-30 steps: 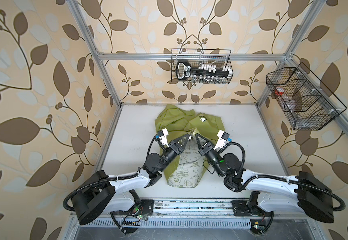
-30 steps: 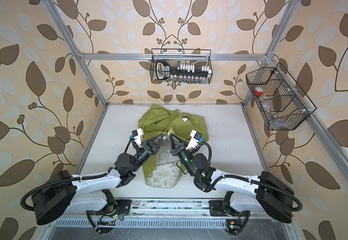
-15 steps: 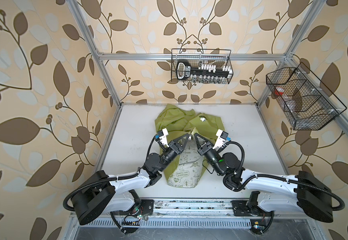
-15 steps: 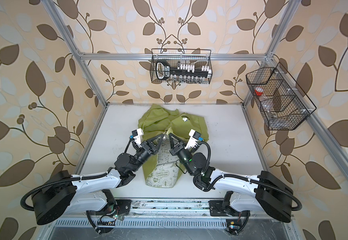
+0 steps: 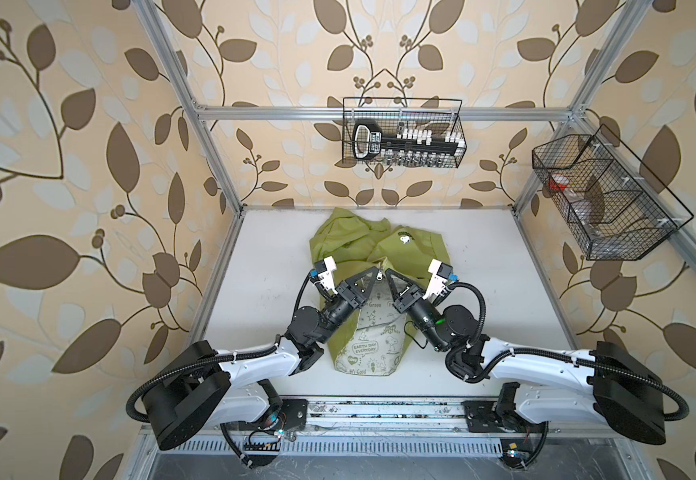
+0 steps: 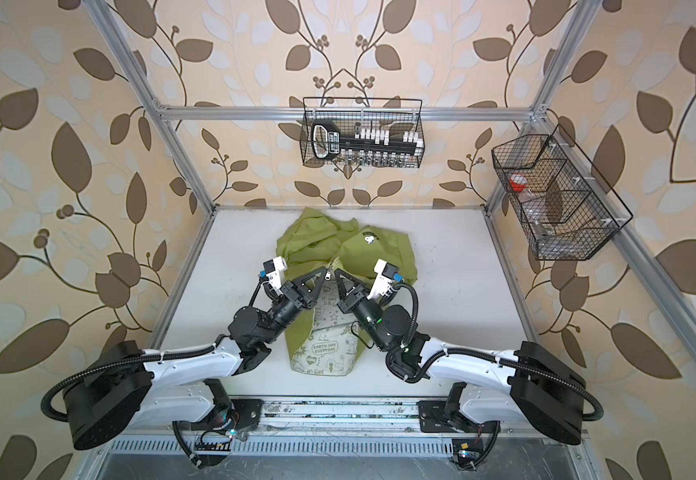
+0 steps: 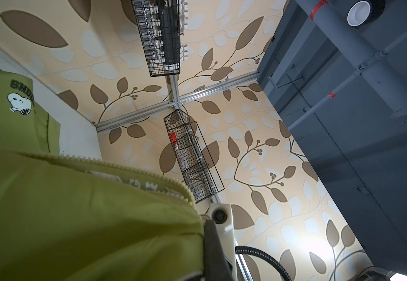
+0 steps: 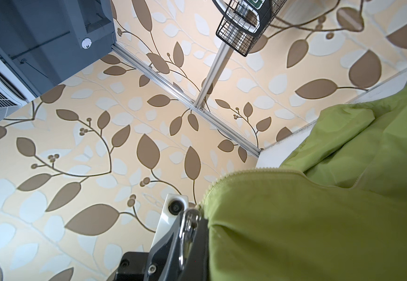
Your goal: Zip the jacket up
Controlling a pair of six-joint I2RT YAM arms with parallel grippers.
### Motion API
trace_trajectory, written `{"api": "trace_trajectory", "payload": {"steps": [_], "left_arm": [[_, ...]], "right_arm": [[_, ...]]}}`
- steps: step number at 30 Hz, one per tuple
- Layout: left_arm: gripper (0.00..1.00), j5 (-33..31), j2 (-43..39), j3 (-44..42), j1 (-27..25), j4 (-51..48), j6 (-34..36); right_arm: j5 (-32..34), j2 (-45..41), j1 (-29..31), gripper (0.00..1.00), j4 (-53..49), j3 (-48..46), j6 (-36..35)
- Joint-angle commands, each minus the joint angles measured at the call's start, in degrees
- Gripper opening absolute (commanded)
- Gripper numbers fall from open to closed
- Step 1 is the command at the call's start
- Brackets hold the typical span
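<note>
Jacket (image 5: 346,237) lay on the table (image 5: 483,291), bunched beyond the jaws, with its near part running back under both arms. White printed lining (image 5: 373,340) was exposed behind the jaws, between the two wrists.

Left gripper (image 5: 375,272) and right gripper (image 5: 387,273) were almost tip to tip over the middle of the jacket. Both sets of jaws were clenched. Each wrist view showed green fabric drawn right up to the jaws, so each gripper was grasping the jacket at its front edge.

Zipper teeth (image 7: 124,167) ran away from the left jaws along that edge, unjoined.

The metal pull (image 8: 189,223) sat between the two tips, at the left one, with a small gap to the right one. Which jaws pinched it could not be told.
</note>
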Motion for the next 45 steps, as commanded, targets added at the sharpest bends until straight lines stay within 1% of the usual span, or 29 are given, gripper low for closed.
{"api": "trace_trajectory", "payload": {"steps": [1,4,10,15,22,34,45], "left_arm": [[0.0,0.75,-0.05,1.09,0.44,4.24,-1.4],[0.0,1.07,0.29,1.4,0.4,4.14,-2.05],[0.0,2.33,0.4,2.61,0.44,3.96,-3.67],[0.0,2.67,0.49,2.89,0.42,4.21,-4.45],[0.0,3.44,1.37,4.0,0.39,5.05,-4.58],[0.0,4.83,0.58,5.53,0.4,4.58,-4.83],[0.0,5.92,0.94,6.49,0.44,5.13,-5.51]], "right_arm": [[-2.43,-1.11,0.49,0.0,1.28,1.3,-1.3],[-2.49,-1.79,0.48,0.0,0.51,1.06,-1.11],[0.82,-5.0,-0.23,0.0,-0.34,-0.95,-0.98],[0.19,-7.33,-1.13,0.0,-1.7,-0.85,-1.1],[0.08,-7.19,-1.11,0.0,-1.66,-1.31,-0.27],[-0.32,-8.45,-1.54,0.0,-1.63,-1.99,0.01],[-1.16,-8.4,-1.56,0.0,0.38,-2.63,0.45]]}}
